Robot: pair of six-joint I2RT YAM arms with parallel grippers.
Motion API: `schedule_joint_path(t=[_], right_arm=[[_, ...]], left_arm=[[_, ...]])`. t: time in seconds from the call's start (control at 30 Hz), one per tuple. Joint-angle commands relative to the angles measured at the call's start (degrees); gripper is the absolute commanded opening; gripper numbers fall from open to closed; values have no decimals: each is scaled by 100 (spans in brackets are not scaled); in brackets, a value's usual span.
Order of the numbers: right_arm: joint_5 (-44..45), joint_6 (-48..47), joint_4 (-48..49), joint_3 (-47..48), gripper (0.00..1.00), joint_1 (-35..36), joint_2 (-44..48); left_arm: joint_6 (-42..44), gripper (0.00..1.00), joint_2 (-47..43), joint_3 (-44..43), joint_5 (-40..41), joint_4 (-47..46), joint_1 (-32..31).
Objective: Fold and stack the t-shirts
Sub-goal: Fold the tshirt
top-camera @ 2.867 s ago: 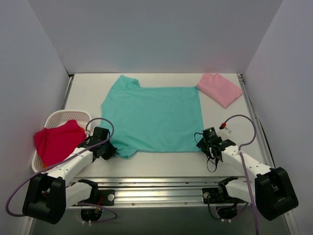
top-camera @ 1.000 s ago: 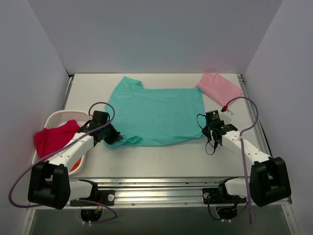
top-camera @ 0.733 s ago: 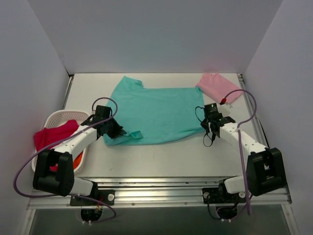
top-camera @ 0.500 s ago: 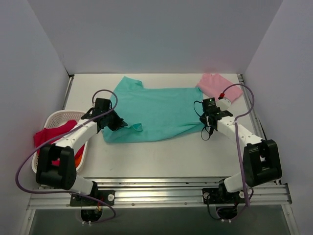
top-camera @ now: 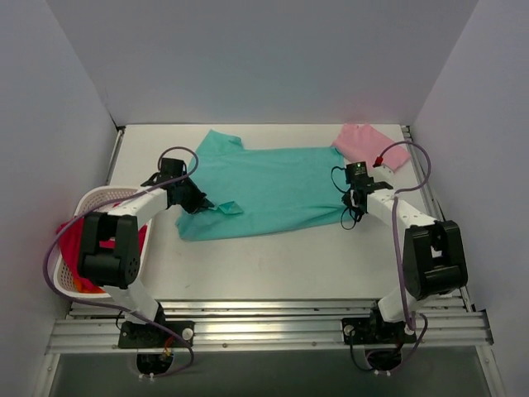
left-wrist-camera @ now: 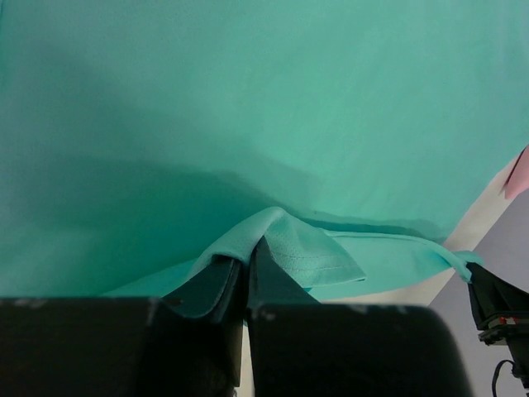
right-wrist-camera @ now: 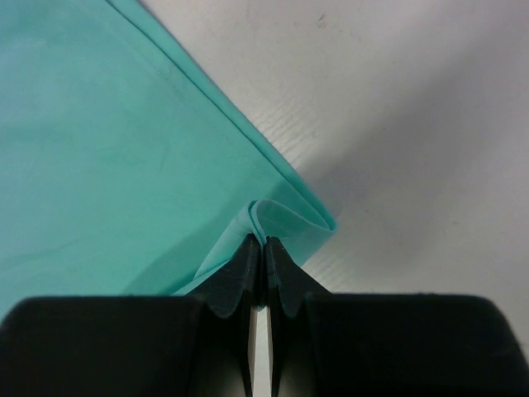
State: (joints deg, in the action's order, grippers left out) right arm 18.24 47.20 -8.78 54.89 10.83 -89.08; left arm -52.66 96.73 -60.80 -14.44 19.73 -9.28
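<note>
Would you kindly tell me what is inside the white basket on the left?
A red cloth lies in the basket, draped over its left edge. The left arm crosses above it, hiding whatever lies deeper.

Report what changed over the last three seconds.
The left hand and right hand, each shut on a near corner of the teal shirt, moved away from the bases, drawing its near hem back over the cloth. The pink shirt and the basket stayed put.
</note>
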Motion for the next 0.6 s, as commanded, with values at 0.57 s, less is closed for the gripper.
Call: schedule_joint_path(t=[0.57], right_arm=[[452,298,-177,944,1,-142,-1366]], left_arm=[[353,13,1524,-1189,-841,-725,312]])
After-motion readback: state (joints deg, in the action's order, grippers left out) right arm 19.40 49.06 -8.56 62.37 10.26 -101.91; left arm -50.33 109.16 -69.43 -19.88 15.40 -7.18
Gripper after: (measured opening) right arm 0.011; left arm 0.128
